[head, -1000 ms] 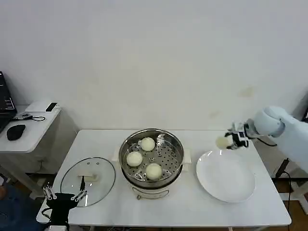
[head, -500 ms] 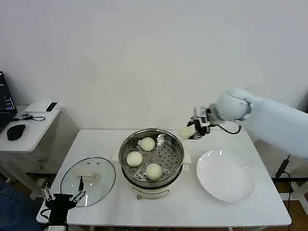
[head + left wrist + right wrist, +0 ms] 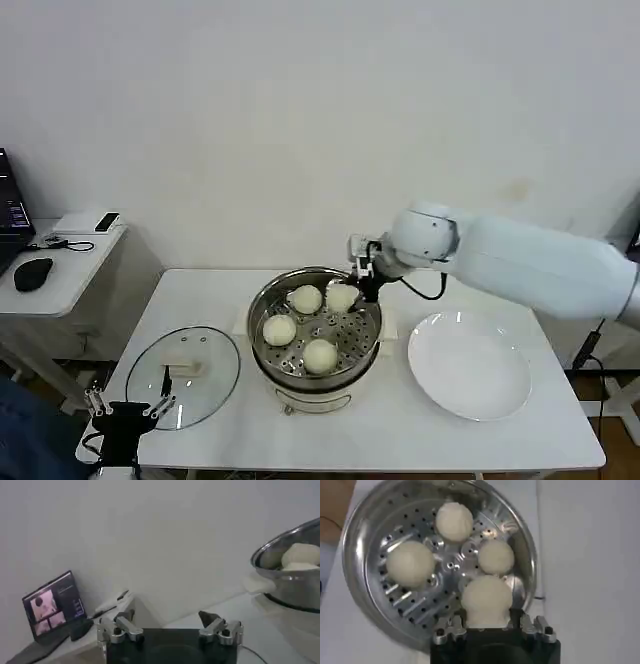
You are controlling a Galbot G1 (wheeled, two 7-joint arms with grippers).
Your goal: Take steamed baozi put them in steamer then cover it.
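Observation:
The steamer [image 3: 296, 384] stands mid-table, with three steamed baozi [image 3: 305, 299], [image 3: 279, 329], [image 3: 319, 354] on its perforated tray. My right gripper [image 3: 350, 285] hangs over the pot's far right part, shut on a fourth baozi [image 3: 338, 298]. The right wrist view shows that baozi [image 3: 486, 599] between the gripper's [image 3: 486, 621] fingers, above the tray [image 3: 350, 545] and its three buns. The cover [image 3: 183, 376], a glass lid, lies flat on the table left of the pot. My left gripper [image 3: 125, 410] waits open at the table's front left corner; its own view shows it [image 3: 167, 626] holding nothing, the steamer [image 3: 295, 587] farther off.
An empty white plate [image 3: 470, 365] lies right of the steamer. A low side table [image 3: 60, 270] on the left carries a mouse, a white box and a laptop [image 3: 52, 607]. A white wall stands close behind the table.
My right arm has swung left with the baozi, from above the plate's far edge to over the steamer. The left arm has not moved.

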